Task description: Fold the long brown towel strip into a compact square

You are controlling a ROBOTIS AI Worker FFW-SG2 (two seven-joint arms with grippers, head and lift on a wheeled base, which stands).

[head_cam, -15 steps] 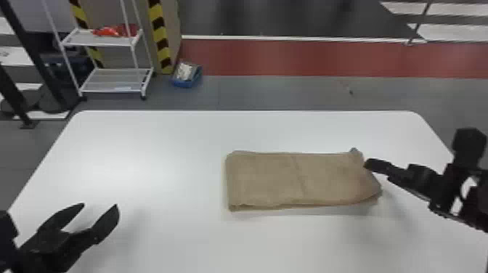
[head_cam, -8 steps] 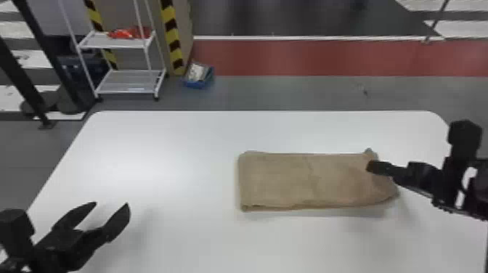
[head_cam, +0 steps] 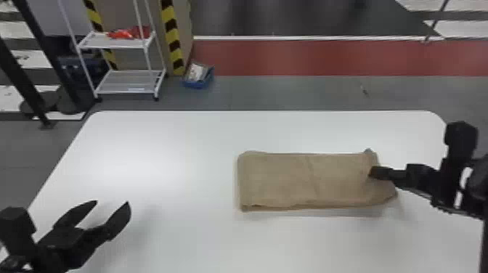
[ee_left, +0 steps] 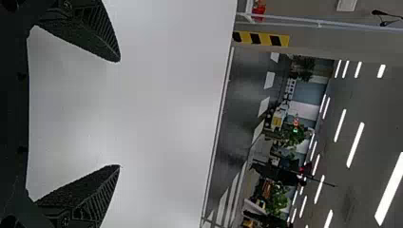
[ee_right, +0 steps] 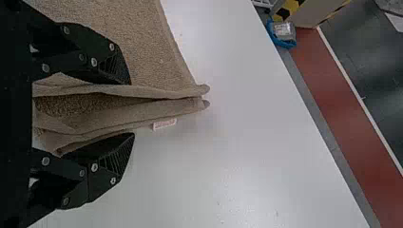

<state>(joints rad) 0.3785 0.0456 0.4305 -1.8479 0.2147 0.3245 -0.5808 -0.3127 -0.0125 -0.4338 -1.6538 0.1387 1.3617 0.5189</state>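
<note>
Nearest: left gripper (head_cam: 111,202) is wide open and empty over the near left of the desk (head_cam: 163,145). It's well apart from the towel (head_cam: 283,178), so it can't pin the left end from there. If we pull on the right end, the whole towel could slide.

Right gripper (ee_right: 131,108) is at the towel's right end, cloth layers bunched there. We can't tell if it's gripping or just straddling them. Main risk: the layers part at that end, with a hollow between them. Catch only some and the top peels off while the rest stays flat, undoing the folds we have. A small label (ee_right: 164,124) sticks out at the edge; could get tucked in crooked.

Towel is folded into a flat rectangle, right of the desk's middle, long side left to right. Not square; we reckon one more fold, right end over left. A faint crease near mid-length should help. Near right corner skews outward and the far one peaks up, so carrying it over as is likely leaves a slanted edge.

Far side: bare desk beyond the towel, then the rack (head_cam: 125,83) on the floor. No snag risk there.
</note>
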